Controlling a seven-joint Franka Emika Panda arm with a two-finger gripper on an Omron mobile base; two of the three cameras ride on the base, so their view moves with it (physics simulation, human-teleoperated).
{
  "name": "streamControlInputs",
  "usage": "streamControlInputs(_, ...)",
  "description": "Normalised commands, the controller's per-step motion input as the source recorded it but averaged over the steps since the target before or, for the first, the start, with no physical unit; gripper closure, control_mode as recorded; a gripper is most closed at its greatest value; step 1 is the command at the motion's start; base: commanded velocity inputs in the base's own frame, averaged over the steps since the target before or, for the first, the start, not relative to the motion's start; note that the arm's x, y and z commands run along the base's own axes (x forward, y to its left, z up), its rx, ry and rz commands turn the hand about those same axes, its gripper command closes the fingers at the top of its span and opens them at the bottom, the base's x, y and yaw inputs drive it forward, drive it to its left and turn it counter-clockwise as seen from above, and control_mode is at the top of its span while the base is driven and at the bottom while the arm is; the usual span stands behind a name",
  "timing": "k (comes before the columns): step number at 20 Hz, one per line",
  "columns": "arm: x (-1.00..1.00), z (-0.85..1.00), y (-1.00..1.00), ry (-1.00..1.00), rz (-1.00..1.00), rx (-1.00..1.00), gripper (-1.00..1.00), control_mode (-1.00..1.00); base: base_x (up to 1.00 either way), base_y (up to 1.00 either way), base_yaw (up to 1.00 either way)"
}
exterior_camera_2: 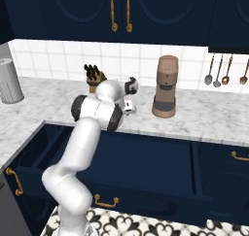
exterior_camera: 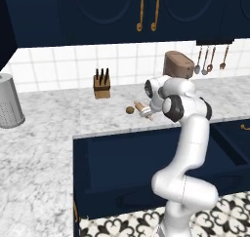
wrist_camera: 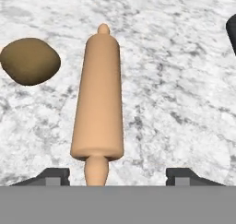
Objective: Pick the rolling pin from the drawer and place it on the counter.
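Note:
The rolling pin (wrist_camera: 97, 103), a light tan wooden cylinder, lies flat on the marbled counter (wrist_camera: 175, 94), and I see it beside my hand in the left base view (exterior_camera: 143, 108). My gripper (wrist_camera: 120, 176) hovers just above its near handle, open, with the two fingertips (wrist_camera: 57, 174) far apart on either side and touching nothing. From the right base, the gripper (exterior_camera_2: 128, 107) sits over the counter (exterior_camera_2: 209, 118) near its front edge. The wide navy drawer (exterior_camera: 122, 163) (exterior_camera_2: 146, 157) stands pulled out below the counter edge.
A small brown ball (wrist_camera: 30, 61) (exterior_camera: 130, 110) rests just left of the pin. A knife block (exterior_camera: 101, 84) and a brown coffee machine (exterior_camera_2: 165, 87) stand at the back wall. A grey canister (exterior_camera: 9, 102) is far left. Utensils (exterior_camera_2: 226, 70) hang at the right.

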Motion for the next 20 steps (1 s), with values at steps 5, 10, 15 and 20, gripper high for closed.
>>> streamControlInputs(5, -0.62, 0.74, 0.2, -0.04, 0.06, -0.27, -1.0, -1.0, 0.0, 0.0, 0.0)
streamControlInputs(10, -1.0, 0.6, 0.11, -0.12, 0.07, -0.37, -1.0, -1.0, 0.0, 0.0, 0.0)
streamControlInputs(15, -1.0, 0.45, 0.0, -0.06, 0.24, -0.31, -1.0, -1.0, 0.0, 0.0, 0.0)
streamControlInputs(20, -0.79, 0.52, 0.0, -0.11, 0.41, -0.16, -1.0, -1.0, 0.0, 0.0, 0.0)
